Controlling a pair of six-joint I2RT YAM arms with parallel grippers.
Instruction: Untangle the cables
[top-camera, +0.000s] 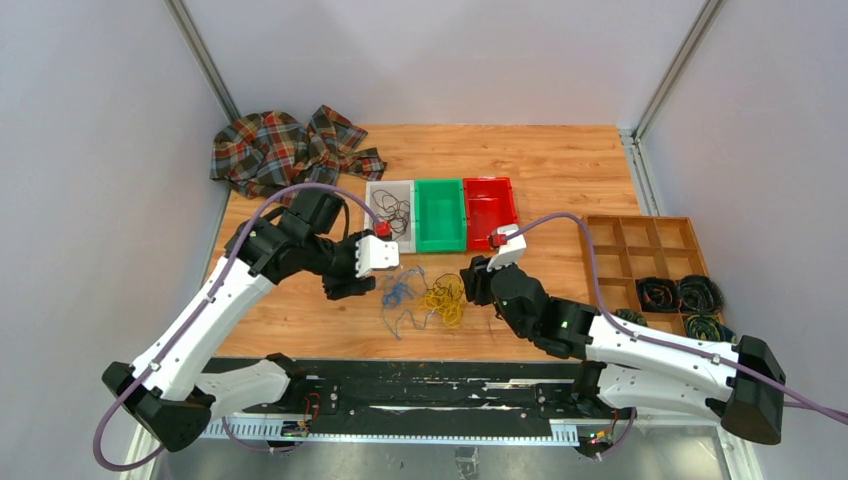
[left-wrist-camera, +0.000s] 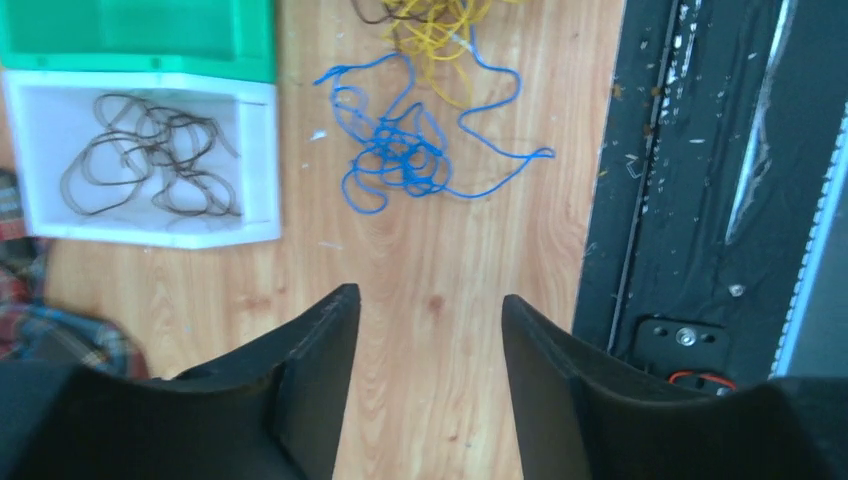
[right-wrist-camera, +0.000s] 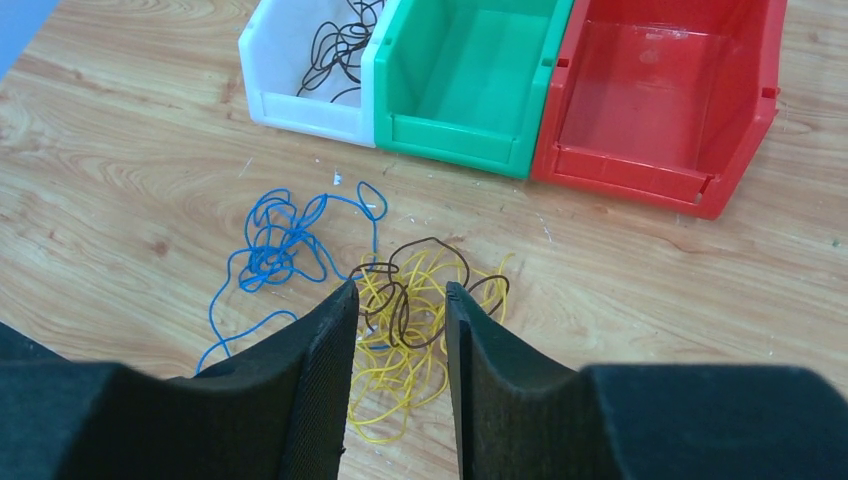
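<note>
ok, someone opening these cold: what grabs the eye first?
A row of bins mid-table: white bin, green bin, red bin, the white one holding a dark wire. In front of them on the table, a blue cable lies beside a yellow tangle with a brown-black cable looped over it. A plaid cloth is bunched at the far left corner.

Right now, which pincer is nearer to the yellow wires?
Right. The right pincer hangs just over the yellow wires; the left pincer is farther off, with the blue wire lying between it and them.
</note>
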